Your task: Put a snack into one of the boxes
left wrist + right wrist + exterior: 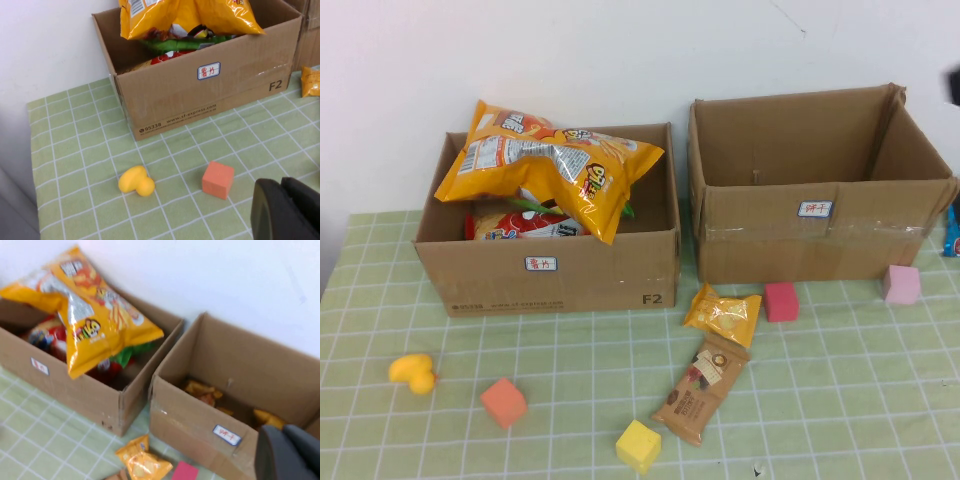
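Observation:
Two open cardboard boxes stand at the back of the green checked table. The left box (550, 270) holds chip bags, and a large yellow bag (545, 165) lies over its rim on top of a red bag (520, 225). The right box (810, 230) holds a few small orange snacks (205, 390). A small yellow snack packet (723, 313) and a brown bar packet (700, 388) lie on the table in front of the boxes. My left gripper (282, 200) is shut and empty, held back out of the high camera's view. My right gripper (285, 450) is shut and empty, above the right box's near corner.
Foam blocks lie about: an orange cube (504, 402), a yellow cube (638, 444), a red cube (781, 301) and a pink cube (901, 284). A yellow toy (413, 373) sits at front left. A blue packet (952, 230) shows at the right edge. A white wall stands behind.

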You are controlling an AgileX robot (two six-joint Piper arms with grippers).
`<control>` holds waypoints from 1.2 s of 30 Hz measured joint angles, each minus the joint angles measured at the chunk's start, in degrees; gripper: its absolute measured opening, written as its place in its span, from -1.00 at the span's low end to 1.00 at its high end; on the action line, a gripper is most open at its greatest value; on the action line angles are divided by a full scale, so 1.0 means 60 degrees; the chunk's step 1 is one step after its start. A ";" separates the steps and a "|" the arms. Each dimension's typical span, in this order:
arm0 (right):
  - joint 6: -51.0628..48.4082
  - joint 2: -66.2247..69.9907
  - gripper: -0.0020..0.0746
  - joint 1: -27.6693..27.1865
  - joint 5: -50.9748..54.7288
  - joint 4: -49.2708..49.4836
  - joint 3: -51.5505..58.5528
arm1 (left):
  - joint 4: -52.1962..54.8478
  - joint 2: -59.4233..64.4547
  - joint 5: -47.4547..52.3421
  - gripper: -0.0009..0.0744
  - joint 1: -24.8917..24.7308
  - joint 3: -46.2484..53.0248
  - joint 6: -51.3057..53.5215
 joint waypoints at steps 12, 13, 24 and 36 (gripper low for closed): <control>-0.0130 -0.5579 -0.95 0.0000 -0.0812 0.0269 0.4129 | 0.0000 0.0000 0.0000 -0.98 0.0000 0.0000 0.0000; -0.0197 -0.5866 -0.95 0.0000 -0.0603 0.0269 0.4298 | 0.0000 0.0000 0.0000 -0.98 0.0000 0.0000 0.0000; -0.0449 -0.8384 -0.95 0.0000 -0.0844 -0.0135 0.6707 | 0.0000 0.0000 0.0000 -0.98 0.0000 0.0000 0.0000; 0.0101 -1.0769 -0.95 -0.0169 -0.2853 -0.0472 1.0020 | 0.0000 0.0000 0.0000 -0.98 0.0000 0.0000 -0.0015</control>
